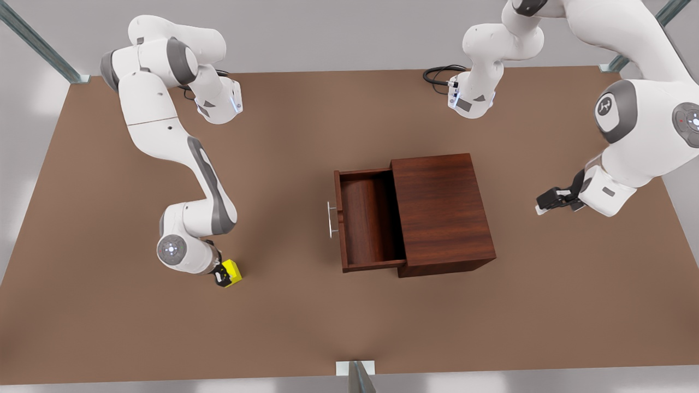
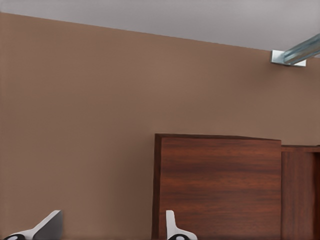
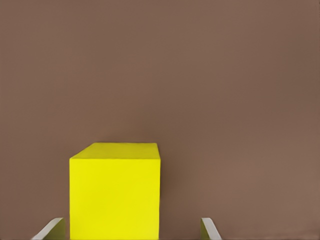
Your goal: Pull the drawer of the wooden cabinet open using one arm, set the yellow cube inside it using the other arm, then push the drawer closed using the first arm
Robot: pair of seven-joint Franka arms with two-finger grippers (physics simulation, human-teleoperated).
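The drawer (image 1: 367, 221) of the wooden cabinet (image 1: 443, 213) stands pulled out toward the front view's left, its silver handle (image 1: 331, 219) free and its inside empty. So the step in hand is, I judge, the pick of the yellow cube (image 1: 234, 271).

The cube rests on the counter (image 1: 306, 125), well apart from the drawer, on the front view's left. The right end effector (image 1: 223, 274) is down at it. In the right wrist view the cube (image 3: 115, 190) sits between the two fingertips (image 3: 50, 229), and there is a gap on one side, so the fingers are open around it and do not grip it yet.

To do this step well, the cube should sit in the middle between the fingers before they close, because now it is nearer to one finger and could slide or turn when pushed. The fingers should press on two flat opposite faces, low enough for a firm hold. After closing, the lift should go straight up and high enough to pass over the drawer's front wall.

The left end effector (image 1: 554, 199) waits on the front view's right, beside the cabinet and away from it, with its fingers (image 2: 172, 227) spread and holding nothing. It should stay clear of the drawer's path.
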